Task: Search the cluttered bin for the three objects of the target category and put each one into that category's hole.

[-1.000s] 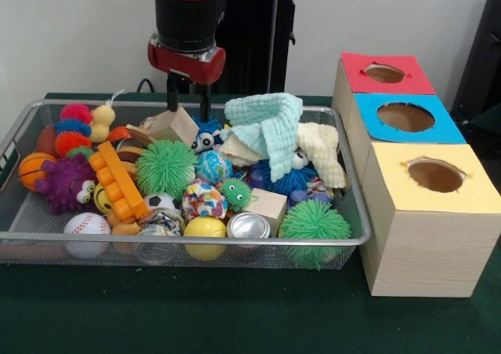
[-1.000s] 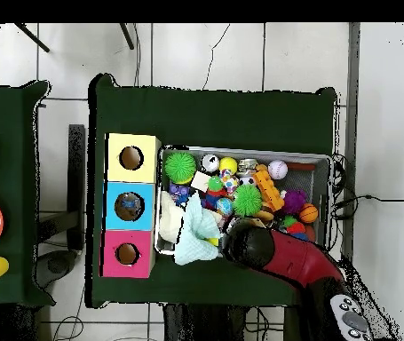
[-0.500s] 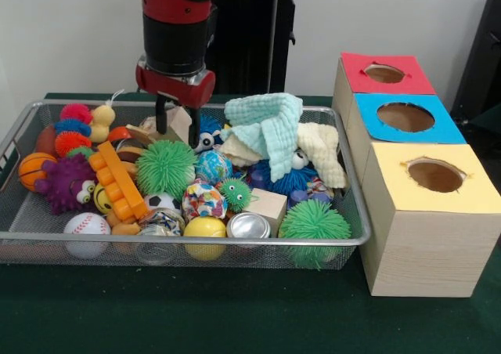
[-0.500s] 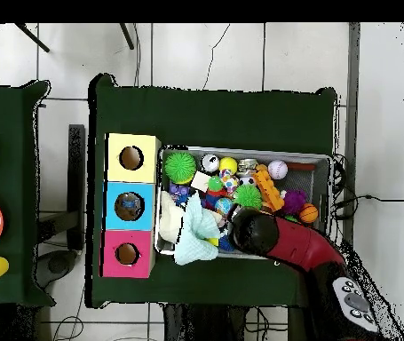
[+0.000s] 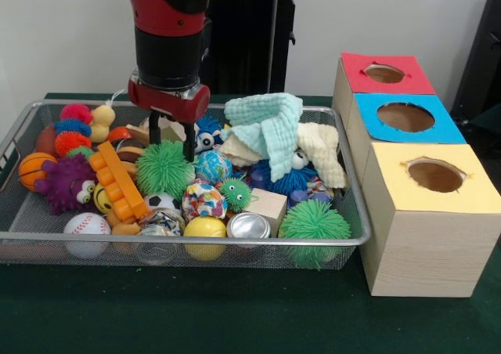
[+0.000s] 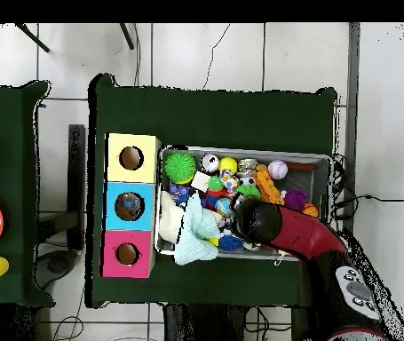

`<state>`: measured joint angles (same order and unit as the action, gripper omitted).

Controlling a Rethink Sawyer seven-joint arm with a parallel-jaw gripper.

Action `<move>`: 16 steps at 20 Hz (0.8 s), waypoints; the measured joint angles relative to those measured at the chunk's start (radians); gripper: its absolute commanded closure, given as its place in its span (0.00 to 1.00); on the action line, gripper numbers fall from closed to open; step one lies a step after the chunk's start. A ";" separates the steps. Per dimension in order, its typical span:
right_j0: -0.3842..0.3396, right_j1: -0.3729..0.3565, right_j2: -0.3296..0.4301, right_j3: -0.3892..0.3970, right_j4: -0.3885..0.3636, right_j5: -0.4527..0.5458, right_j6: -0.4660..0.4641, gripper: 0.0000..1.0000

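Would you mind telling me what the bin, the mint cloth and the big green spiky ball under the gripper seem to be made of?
Bin: looks like silver metal mesh, see-through with a wire rim.
Mint cloth: soft fabric, probably cotton; waffle weave, limp folds.
Green spiky ball under the gripper: likely soft rubber, with matte, thin floppy spikes.

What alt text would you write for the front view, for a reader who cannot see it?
A red and black robot arm lowers its open claw over a spiky green ball in a wire bin crammed with toys, balls and cloths. Beside the bin stand three wooden boxes with round holes, topped red, blue and yellow.
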<state>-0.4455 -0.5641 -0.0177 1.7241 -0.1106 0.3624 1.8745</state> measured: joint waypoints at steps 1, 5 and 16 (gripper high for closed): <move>0.000 0.000 0.000 -0.002 0.000 0.000 0.000 0.00; 0.000 0.003 0.000 -0.014 0.000 0.000 0.000 0.00; 0.020 0.053 0.000 -0.095 -0.001 0.014 0.000 0.00</move>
<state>-0.4252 -0.5109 -0.0179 1.6288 -0.1113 0.3768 1.8745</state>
